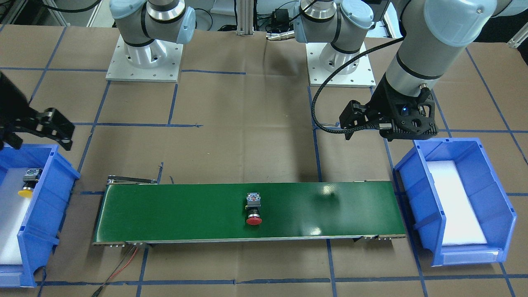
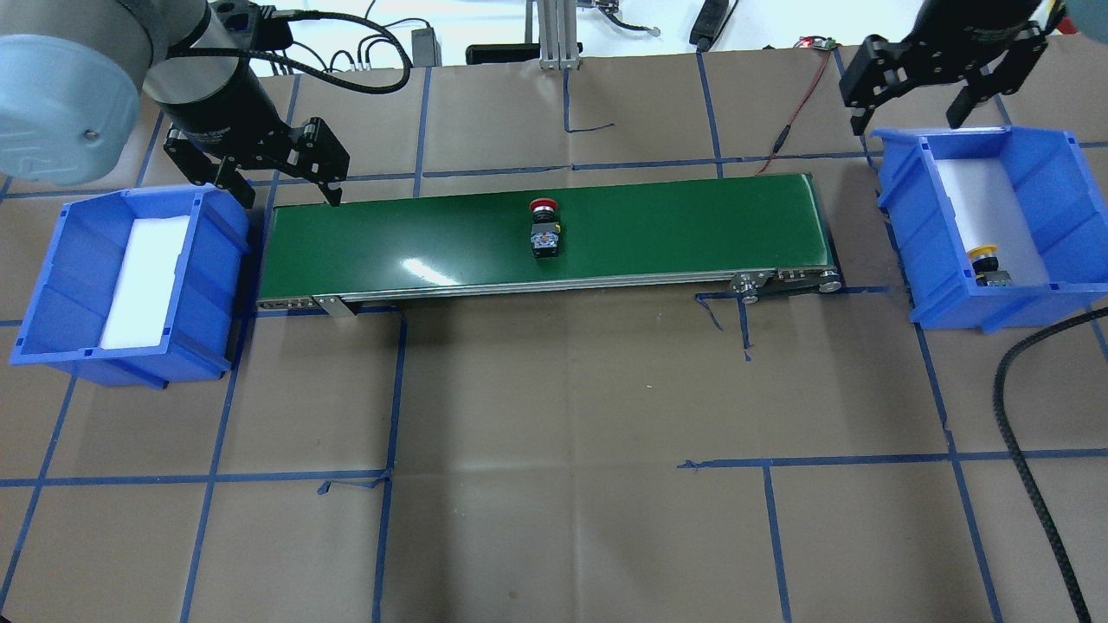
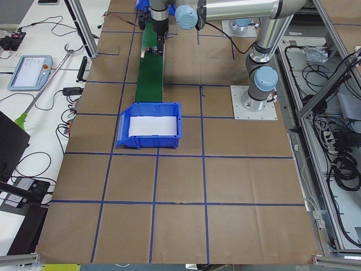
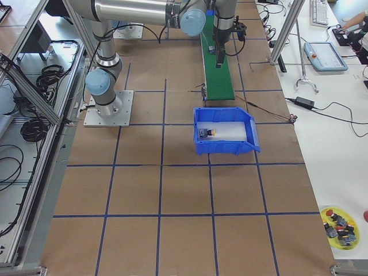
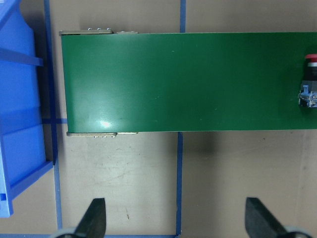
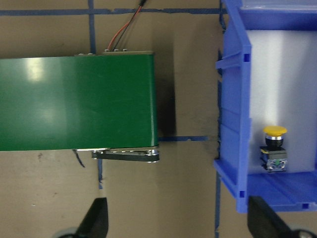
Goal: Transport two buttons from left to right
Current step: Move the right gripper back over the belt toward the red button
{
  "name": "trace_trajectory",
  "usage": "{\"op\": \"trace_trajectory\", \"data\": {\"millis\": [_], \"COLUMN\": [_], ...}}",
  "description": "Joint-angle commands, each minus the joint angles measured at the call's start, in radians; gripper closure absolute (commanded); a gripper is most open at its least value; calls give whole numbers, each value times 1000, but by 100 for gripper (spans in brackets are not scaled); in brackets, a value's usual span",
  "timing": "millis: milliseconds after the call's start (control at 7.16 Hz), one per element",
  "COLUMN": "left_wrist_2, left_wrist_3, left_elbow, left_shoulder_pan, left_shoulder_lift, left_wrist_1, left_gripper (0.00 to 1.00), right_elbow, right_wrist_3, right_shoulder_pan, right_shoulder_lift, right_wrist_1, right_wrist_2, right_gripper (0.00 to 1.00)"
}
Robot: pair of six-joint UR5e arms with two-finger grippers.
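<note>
Nearest the robot, brown paper (image 2: 554, 519) gridded with blue tape covers the table; beyond it the green conveyor belt (image 2: 415, 238) runs left to right, and the red button (image 2: 544, 225) lies on its side at mid-length, cap toward the far edge, well apart from both grippers; at the belt's left end the left bin (image 2: 52, 285) holds a white liner (image 2: 145, 281); at its right end the right bin (image 2: 909, 251) holds the yellow button (image 2: 987, 265), close to the bin's robot-side wall; farther back, the left gripper (image 2: 290, 197) hangs spread wide over the belt's far left corner; the right gripper (image 2: 909, 121), also wide apart and holding nothing, hangs above the right bin's far wall; red and black wires (image 2: 792, 121) trail away from the belt's far right corner
</note>
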Motion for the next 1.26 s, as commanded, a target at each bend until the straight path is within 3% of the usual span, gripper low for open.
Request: {"op": "trace_trajectory", "data": {"millis": [0,140,419,559,699,1118], "left_wrist_2": [-2,-2,0,0,1,5], "left_wrist_3": [9,8,8,8,8,9], "left_elbow": [-3,-5,-5,-5,-6,-8], "left_shoulder_pan": [0,0,0,0,0,0], "left_shoulder_lift": [4,5,9,9,10,12], "left_wrist_1": [0,0,0,0,0,0], "left_gripper": [0,0,0,0,0,0], "right_elbow": [46,106,287,351,366,349], "right_wrist_3": [177,234,232,232,229,232], "right_shoulder_pan": [147,174,174,172,163,133], "right_shoulder_lift": [-32,-68,-143,-153,-144,-50], "right_wrist_1": [-8,-35,-269,-326,-370,-431], "right_wrist_2": [-48,-39,-25,20,74,82], "right_gripper": [1,1,1,1,0,0]}}
